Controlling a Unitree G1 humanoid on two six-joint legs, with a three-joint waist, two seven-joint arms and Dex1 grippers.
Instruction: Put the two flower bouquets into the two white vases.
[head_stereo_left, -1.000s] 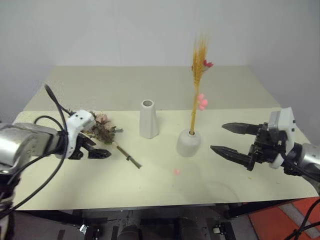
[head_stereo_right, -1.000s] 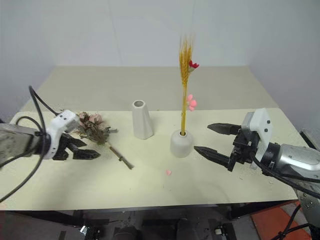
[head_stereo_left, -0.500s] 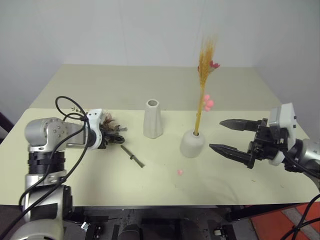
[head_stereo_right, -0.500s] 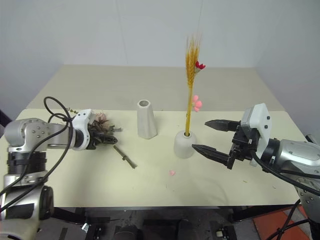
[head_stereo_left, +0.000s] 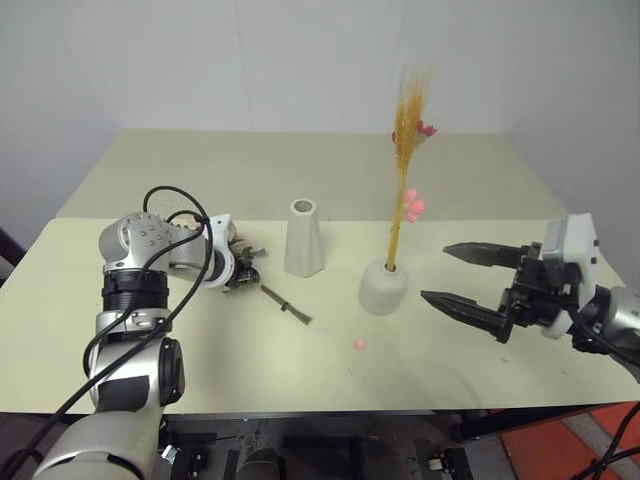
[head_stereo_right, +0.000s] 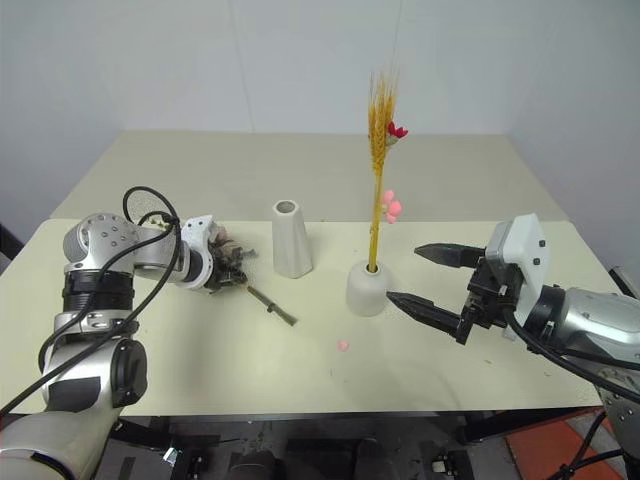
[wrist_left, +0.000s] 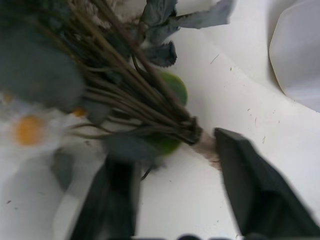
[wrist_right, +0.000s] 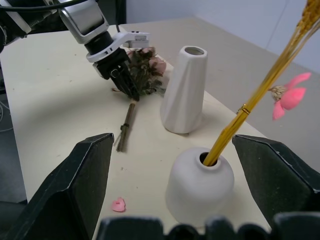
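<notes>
While the right tool (head_stereo_left: 468, 278) hovers wide open nearest, the yellow stalk bundle (head_stereo_left: 403, 170) stands in the squat vase (head_stereo_left: 383, 286).
Left tool (head_stereo_right: 228, 277) straddles the rose bunch (wrist_left: 125, 95) on the bench (head_stereo_left: 300, 160), stems between fingers, grip unclear; blooms half hidden. Tall vase (head_stereo_left: 302, 238) empty.

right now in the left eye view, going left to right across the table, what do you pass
left gripper at the pink rose bouquet → tall cone vase → loose pink bloom → squat vase holding the yellow stalk bundle → right gripper, open and empty
</notes>
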